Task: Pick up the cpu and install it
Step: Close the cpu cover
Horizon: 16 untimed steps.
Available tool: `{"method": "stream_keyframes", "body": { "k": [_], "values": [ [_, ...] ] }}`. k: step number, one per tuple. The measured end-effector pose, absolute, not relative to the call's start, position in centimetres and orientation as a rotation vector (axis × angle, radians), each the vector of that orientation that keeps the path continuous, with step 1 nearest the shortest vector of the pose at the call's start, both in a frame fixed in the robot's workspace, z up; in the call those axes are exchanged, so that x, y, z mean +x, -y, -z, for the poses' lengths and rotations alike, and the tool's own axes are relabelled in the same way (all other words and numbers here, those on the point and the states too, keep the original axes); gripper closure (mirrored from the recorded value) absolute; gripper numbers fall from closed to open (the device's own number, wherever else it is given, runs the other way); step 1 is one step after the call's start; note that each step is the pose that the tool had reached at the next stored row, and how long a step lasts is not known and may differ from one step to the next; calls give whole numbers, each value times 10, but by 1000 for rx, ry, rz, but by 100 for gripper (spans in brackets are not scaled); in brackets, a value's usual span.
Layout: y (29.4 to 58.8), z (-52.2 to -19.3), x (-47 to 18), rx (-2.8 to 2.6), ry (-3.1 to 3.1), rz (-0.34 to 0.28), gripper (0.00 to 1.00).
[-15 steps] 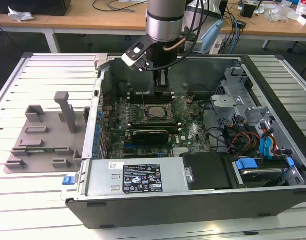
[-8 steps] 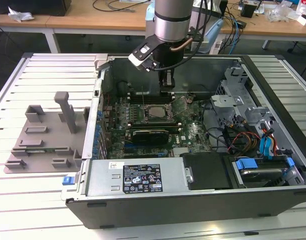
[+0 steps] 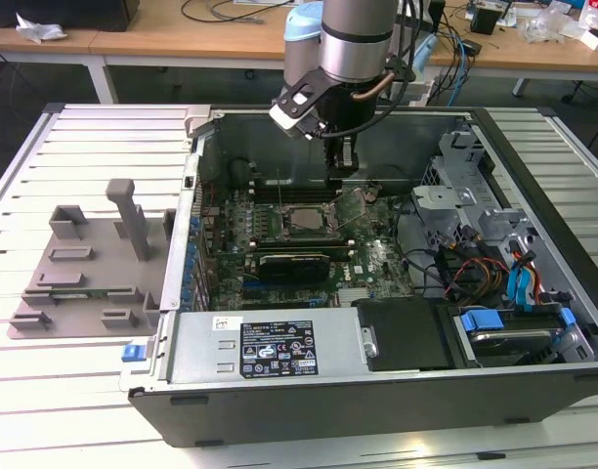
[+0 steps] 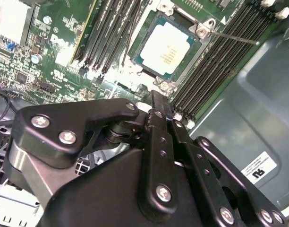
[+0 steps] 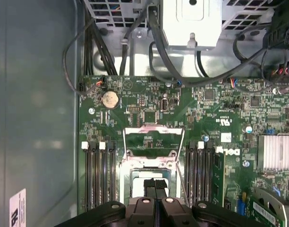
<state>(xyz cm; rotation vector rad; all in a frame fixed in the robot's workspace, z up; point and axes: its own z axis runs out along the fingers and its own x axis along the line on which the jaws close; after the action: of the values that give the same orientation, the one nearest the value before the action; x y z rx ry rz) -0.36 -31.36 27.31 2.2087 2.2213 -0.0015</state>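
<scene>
The cpu point(image 4: 167, 47), a flat square chip with a silvery top, lies flat in the motherboard socket point(image 3: 304, 221) inside the open computer case. In the first wrist view, part of the cpu point(image 5: 139, 181) shows beside the fingertips. My gripper point(image 3: 343, 176) hangs just above the socket's far side, and its black fingers point(image 5: 159, 189) are pressed together with nothing between them. In the second wrist view the gripper point(image 4: 162, 108) stands a short way off the chip's corner and does not touch it.
The socket's metal load plate point(image 5: 154, 136) is swung open and its thin lever point(image 4: 232, 36) sticks out. Memory slots point(image 5: 97, 175) flank the socket. A gray fixture plate point(image 3: 84, 269) lies at the exterior view's left, outside the case wall point(image 3: 187, 225). Cables and drive bays point(image 3: 504, 293) fill the right.
</scene>
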Motion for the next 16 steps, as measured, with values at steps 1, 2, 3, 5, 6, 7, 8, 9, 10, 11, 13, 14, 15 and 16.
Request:
{"method": "stream_keyframes", "body": {
  "k": [1,2,3,5,6,7,8,9,10,11,13,14,15,16],
  "values": [
    [314,-273,-2,2209,-2221,1,89],
    [314,-273,-1,2209,-2221,2,89],
    [314,-273,1,2209,-2221,2,89],
    [314,-273,6,2209,-2221,2,89],
    [314,-273,7,2209,-2221,2,89],
    [314,-273,9,2209,-2221,1,89],
    [314,-273,12,2209,-2221,2,89],
    [314,-273,14,2209,-2221,1,89],
    [314,-273,17,2209,-2221,2,89],
    [314,-273,20,2209,-2221,1,89],
    [314,-273,26,2209,-2221,1,89],
    [314,-273,27,2209,-2221,1,89],
    [314,-273,28,2209,-2221,2,89],
    [314,-273,30,2209,-2221,1,89]
  ]
}}
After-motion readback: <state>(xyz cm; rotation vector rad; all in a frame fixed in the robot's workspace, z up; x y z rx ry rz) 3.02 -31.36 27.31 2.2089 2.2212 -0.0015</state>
